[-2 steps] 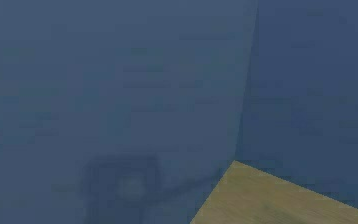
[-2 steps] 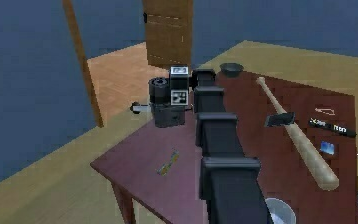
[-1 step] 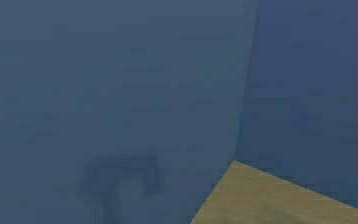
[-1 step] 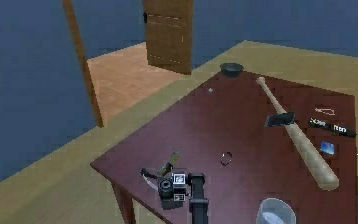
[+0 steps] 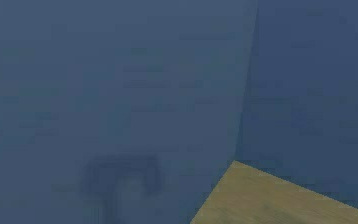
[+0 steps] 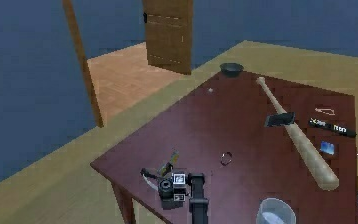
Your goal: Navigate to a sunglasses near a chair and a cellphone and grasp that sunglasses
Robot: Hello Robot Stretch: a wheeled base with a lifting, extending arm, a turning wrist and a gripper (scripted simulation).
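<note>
A dark red-brown table (image 6: 237, 130) takes up the middle and right of the arm side view. My arm rises from the bottom edge, and the gripper (image 6: 159, 172) stands over the table's near left corner. I cannot tell whether it holds anything. A thin pale wire-like outline (image 6: 325, 110), possibly the sunglasses, lies near the table's far right. Beside it are a dark flat bar with white marks (image 6: 331, 126) and a small dark flat thing (image 6: 280, 121). A small ring-shaped thing (image 6: 226, 156) lies mid-table.
A long wooden bat (image 6: 297, 135) lies across the table, with a dark bowl (image 6: 231, 69) at the far edge and a white bowl (image 6: 277, 212) near the bottom. Beyond are a wooden post (image 6: 82, 60) and a brown door (image 6: 168, 35). A blue wall (image 5: 117, 90) stands close in the forward view.
</note>
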